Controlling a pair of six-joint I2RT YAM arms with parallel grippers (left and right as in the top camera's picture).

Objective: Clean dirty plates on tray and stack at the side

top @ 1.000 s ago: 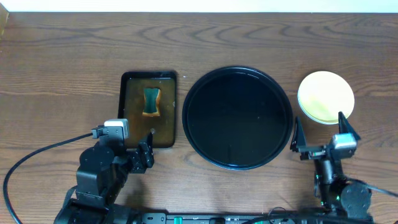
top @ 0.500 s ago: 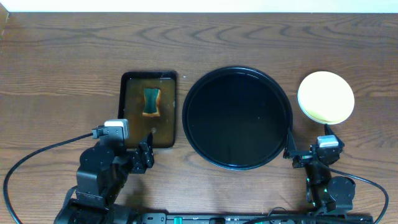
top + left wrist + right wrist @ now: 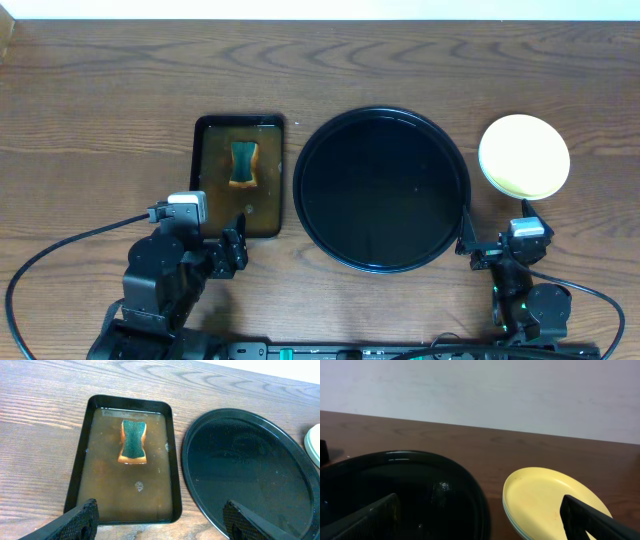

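The large round black tray (image 3: 382, 190) sits at the table's middle with nothing on it; it also shows in the left wrist view (image 3: 250, 470) and the right wrist view (image 3: 405, 490). The plates (image 3: 524, 156) are stacked to its right, pale yellow one on top, pale blue-white rims beneath (image 3: 555, 500). My left gripper (image 3: 232, 250) is open and empty, near the front edge below the rectangular tray (image 3: 160, 520). My right gripper (image 3: 497, 243) is open and empty, low at the front right, between the tray and the stack (image 3: 480, 517).
A small rectangular black tray (image 3: 238, 175) of brownish liquid holds a green and orange sponge (image 3: 243, 164), left of the round tray; both show in the left wrist view, tray (image 3: 80, 465), sponge (image 3: 133, 441). A pale wall runs behind the table.
My right arm has come straight down and then stayed still. The left arm has not moved.
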